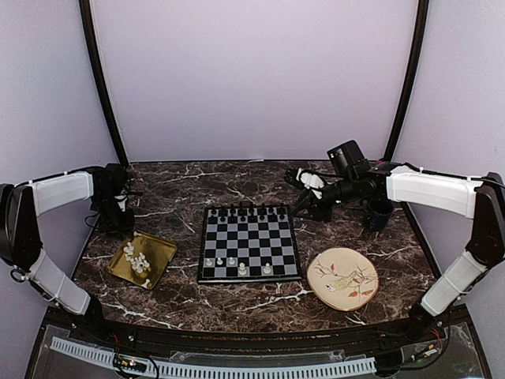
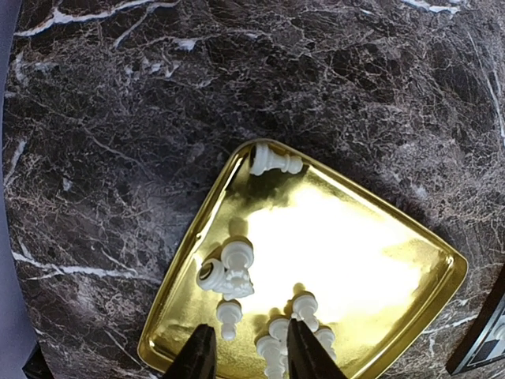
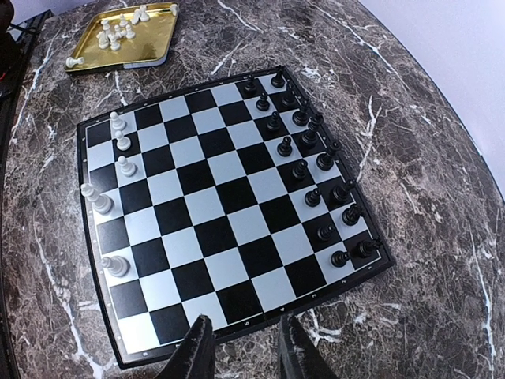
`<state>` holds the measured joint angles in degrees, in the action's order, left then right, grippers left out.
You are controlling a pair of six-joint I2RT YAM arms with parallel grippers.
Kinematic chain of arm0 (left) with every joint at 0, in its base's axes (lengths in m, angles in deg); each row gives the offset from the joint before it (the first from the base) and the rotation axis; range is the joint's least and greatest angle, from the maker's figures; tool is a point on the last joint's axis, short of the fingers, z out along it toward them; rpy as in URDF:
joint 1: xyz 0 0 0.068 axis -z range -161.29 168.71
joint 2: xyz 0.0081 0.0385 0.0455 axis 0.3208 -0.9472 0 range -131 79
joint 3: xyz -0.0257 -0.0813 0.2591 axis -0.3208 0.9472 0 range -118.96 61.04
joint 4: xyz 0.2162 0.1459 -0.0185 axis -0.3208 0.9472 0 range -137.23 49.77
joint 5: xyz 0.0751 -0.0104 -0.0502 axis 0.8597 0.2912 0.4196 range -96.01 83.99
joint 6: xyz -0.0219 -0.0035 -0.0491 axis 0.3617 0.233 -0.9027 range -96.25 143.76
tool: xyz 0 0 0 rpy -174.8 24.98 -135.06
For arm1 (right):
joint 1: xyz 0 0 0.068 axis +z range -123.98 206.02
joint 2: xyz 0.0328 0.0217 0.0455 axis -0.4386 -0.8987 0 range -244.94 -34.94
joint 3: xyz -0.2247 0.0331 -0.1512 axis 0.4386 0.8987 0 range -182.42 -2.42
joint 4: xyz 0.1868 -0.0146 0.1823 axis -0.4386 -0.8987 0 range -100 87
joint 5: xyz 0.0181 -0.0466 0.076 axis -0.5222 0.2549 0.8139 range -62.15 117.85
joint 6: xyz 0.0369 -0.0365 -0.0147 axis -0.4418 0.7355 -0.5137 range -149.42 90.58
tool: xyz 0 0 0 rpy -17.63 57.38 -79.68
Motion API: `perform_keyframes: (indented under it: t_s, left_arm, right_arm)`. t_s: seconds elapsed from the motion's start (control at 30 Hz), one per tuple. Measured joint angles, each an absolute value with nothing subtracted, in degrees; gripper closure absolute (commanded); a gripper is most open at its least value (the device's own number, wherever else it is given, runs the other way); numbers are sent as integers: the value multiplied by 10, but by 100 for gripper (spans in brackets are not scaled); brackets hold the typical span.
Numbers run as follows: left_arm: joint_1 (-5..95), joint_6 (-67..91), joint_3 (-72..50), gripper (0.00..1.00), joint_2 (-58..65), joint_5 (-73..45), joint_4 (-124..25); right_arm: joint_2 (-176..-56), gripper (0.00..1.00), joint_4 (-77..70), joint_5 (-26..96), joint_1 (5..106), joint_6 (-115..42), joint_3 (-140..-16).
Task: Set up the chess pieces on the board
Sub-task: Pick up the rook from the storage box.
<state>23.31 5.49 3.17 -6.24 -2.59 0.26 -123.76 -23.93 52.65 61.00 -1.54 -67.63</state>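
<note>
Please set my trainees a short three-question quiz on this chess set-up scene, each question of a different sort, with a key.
1. Count: how many white chess pieces stand on the board?
2. Choose: which end effector hangs above the gold tray? A left, B right, C neither.
3. True or false: the plate holds black pieces.

Key
1. Five.
2. A, the left end effector.
3. False; nothing lies on the plate.
</note>
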Motion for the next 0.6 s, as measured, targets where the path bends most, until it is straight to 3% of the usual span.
perform_keyframes:
  t_s: [0.6]
  left_arm:
    - [233,49,36,71,-122,-6,-29]
  right_arm:
    - [-1238,71,-247,529,610,-5,-671]
